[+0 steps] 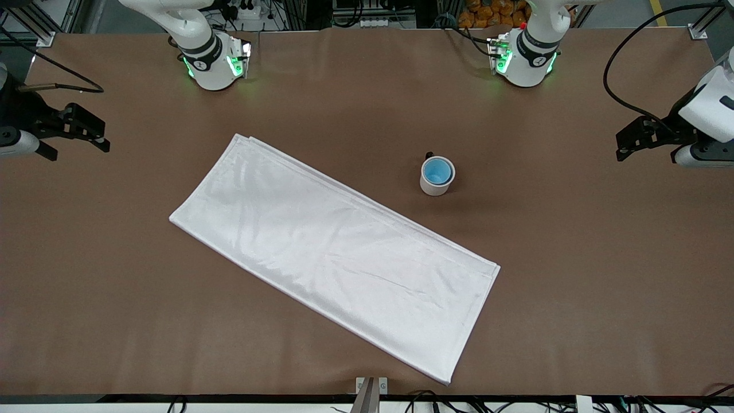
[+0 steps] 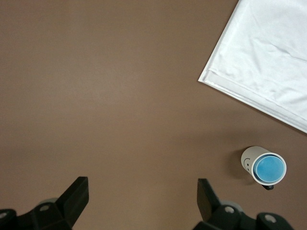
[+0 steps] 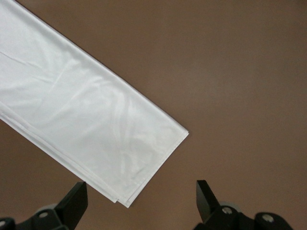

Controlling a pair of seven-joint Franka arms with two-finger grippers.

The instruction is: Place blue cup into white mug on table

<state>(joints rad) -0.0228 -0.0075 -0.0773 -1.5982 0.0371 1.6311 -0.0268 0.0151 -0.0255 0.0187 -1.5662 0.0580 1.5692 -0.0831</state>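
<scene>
left wrist view – white mug (image 2: pixel 250 160) face marks

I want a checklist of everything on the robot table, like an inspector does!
Surface: brown table, flat, mostly bare.
Job's things: blue cup sits inside the white mug; mug stands upright on the table, beside the cloth, toward the left arm's end.
Clutter: white cloth, folded, lying flat at a slant.
Grippers: left gripper open, holding nothing, over bare table at its own end; right gripper open, holding nothing, over the table near a cloth corner. The left arm waits; the right arm moves slowly.
Cables: black cable near the left arm.
Surroundings: metal framing and more wiring past the table's edge.
</scene>
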